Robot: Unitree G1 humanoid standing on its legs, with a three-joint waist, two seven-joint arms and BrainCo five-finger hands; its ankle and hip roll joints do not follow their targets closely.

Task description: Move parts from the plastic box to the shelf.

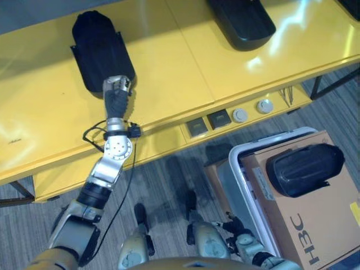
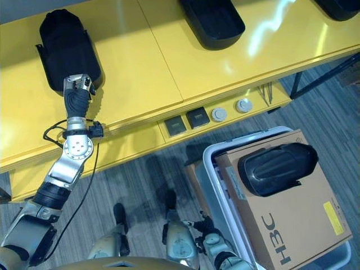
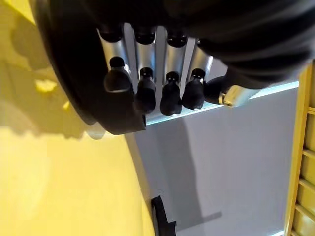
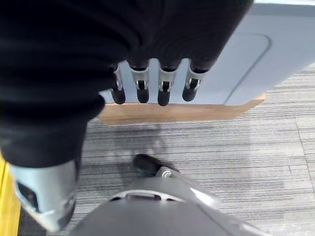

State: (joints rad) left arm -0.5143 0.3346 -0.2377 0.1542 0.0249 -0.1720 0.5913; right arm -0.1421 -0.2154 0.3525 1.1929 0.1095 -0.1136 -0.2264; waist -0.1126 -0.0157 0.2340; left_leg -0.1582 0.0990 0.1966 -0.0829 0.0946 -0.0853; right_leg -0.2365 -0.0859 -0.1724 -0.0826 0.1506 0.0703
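A long black part (image 1: 101,50) lies on the yellow shelf (image 1: 185,73) at the left. My left hand (image 1: 117,93) rests at its near end; in the left wrist view its fingers (image 3: 170,73) are curled closed, thumb tip close beside them. Another black part (image 1: 304,169) lies on a cardboard box (image 1: 320,230) inside the grey plastic box (image 1: 237,169) on the floor at the lower right. My right hand (image 4: 165,88) hangs open beside the plastic box's wall (image 4: 246,59), holding nothing.
A second black part (image 1: 242,19) lies on the shelf at the top middle, and a third (image 2: 337,7) shows at the top right corner. Small dark square boxes and round white things sit on the lower shelf. Grey carpet lies below.
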